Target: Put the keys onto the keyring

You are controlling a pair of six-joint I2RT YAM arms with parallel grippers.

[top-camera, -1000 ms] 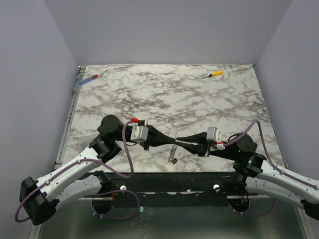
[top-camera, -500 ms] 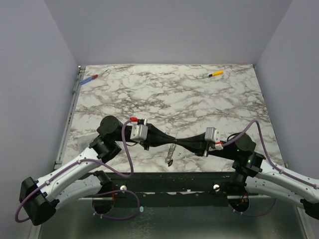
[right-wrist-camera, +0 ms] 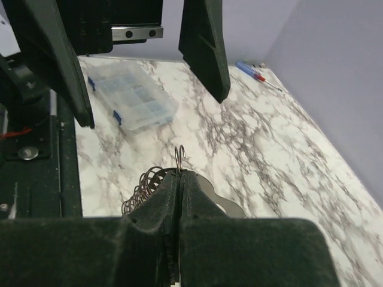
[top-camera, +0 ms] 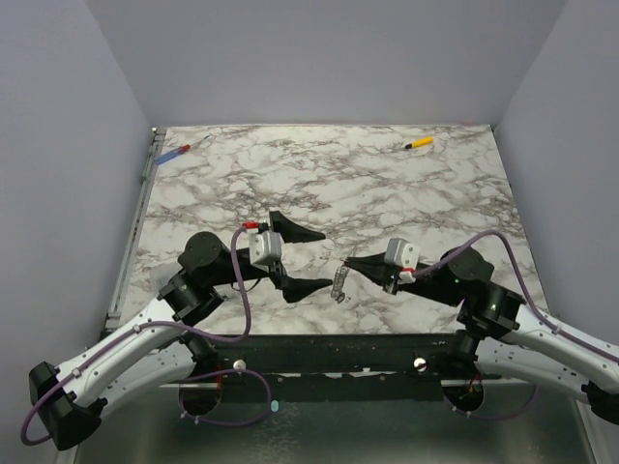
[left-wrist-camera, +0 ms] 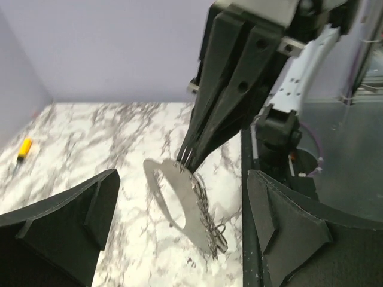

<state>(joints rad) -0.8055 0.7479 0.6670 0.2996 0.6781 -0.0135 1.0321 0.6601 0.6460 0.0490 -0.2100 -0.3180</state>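
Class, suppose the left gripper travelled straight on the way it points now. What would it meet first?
Probably the keys, hanging from the right gripper's shut tips, straight ahead between the left gripper's open fingers; depth is unclear.

No text, label, brand, number or sign can be read in any of the views.
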